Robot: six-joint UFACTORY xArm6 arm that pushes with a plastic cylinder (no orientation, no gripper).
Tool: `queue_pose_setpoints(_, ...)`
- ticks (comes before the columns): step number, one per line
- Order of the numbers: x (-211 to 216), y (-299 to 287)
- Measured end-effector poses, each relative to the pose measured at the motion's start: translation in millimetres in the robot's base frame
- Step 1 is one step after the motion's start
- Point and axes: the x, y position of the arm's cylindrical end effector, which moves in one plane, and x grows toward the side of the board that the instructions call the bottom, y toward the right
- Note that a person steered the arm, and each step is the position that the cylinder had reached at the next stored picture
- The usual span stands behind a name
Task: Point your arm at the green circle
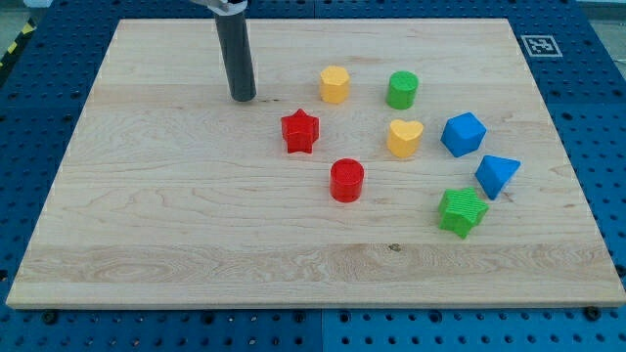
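Camera view: wooden board [196, 235] on a blue pegboard table [39, 78], small printed marker [537, 45] at the board's top-right corner.

My tip [243, 98] sits on the board in the upper-left-centre area, rod running straight up and out of the view's top. No fingers on this rig, just the plain rod, so nothing wide, narrow or holding; the tip touches no block.

Green circle [402, 89] (short cylinder) is in the upper-centre-right part of the board, at roughly 3 o'clock from my tip and well apart from it. Yellow hexagon-ish block [335, 84] sits between them, near the circle's 9 o'clock, w/ a clear gap.

Red star [300, 131] is at abt 4 o'clock from the tip, nearest block to it, not touching. Red cylinder [346, 180] lies at 5 o'clock from the star.

Yellow heart [404, 138] is at 6 o'clock from the green circle, near but apart. Blue cube-like block [463, 134] is at 3 o'clock from the heart. Blue triangular block [497, 175] is at 5 o'clock from the blue cube. Green star [462, 211] is at 7 o'clock from the blue triangle, close by; can't tell if they touch.
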Motion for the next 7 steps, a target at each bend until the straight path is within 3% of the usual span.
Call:
queue_pose_setpoints(5, 1.1, 3.8)
queue_pose_setpoints(7, 8.6, 88.7)
